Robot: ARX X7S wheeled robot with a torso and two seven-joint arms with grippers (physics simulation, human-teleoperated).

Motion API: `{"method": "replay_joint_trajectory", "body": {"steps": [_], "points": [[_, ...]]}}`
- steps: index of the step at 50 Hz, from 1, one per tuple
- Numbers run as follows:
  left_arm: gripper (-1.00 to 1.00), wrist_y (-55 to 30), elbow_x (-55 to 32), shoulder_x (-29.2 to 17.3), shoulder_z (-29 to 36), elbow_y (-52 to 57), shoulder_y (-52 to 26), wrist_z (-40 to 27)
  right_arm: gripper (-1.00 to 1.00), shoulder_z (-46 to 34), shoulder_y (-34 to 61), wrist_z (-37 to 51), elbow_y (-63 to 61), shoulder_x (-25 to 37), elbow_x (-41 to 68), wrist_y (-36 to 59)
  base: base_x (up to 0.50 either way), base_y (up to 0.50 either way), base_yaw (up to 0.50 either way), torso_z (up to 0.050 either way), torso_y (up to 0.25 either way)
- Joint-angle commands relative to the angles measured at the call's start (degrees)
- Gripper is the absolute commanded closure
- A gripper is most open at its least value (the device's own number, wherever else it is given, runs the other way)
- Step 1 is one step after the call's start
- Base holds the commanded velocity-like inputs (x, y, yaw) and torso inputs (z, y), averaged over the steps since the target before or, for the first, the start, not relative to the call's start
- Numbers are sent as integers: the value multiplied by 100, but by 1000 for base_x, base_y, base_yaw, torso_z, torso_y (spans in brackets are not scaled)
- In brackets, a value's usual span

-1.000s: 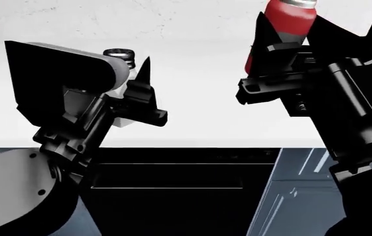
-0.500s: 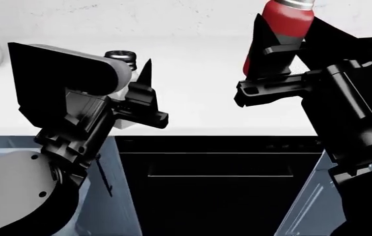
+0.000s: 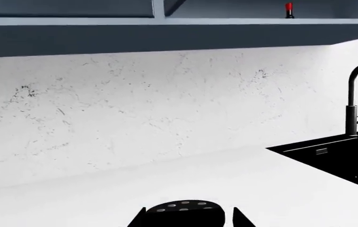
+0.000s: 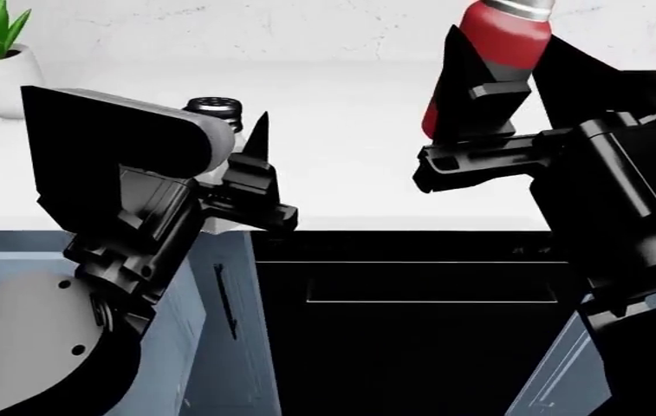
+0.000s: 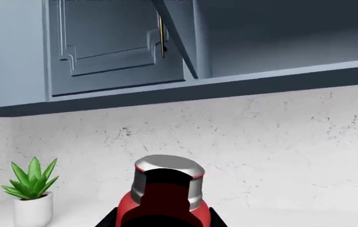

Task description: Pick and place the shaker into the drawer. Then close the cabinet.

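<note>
The right end effector (image 4: 492, 82) is gripping the shaker (image 4: 503, 39), its two black fingers (image 4: 457, 78) pressing against the red body from either side. The shaker is standing upright between them, its silver cap rising above the fingertips, raised well above the desk (image 4: 351, 147). In the right wrist view the shaker (image 5: 164, 198) is sitting right at the end effector, cap toward the marbled wall, with a potted plant (image 5: 32, 194) off to one side of it on the desk and an upper cabinet door (image 5: 175, 33) hanging ajar above.

The left end effector (image 4: 235, 165) is hovering over the desk with a white item with a dark ribbed cap (image 4: 214, 111) sitting between its fingers; whether the fingers are pressing on it cannot be told. In the left wrist view that perforated dark cap (image 3: 182, 208) is lying right at the fingertips, and a black sink (image 3: 343, 158) with a dark faucet (image 3: 355, 104) is lying farther off along the desk.

Below both end effectors, the black oven front (image 4: 420, 329) is facing the robot. The drawer cannot be made out in these views.
</note>
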Motion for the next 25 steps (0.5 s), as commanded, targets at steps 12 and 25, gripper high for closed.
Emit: {"method": "replay_joint_trajectory", "body": {"steps": [12,25], "points": [[100,148,-1,-41,72,-1,66,-16,100,-36,-132,-191,-82,34,-153,-145,0,0,0,0,1],[100,199,24,-58,151,-21,70,4,100,-150,-145,-269,-108,60,-201,-184,0,0,0,0,0]]}}
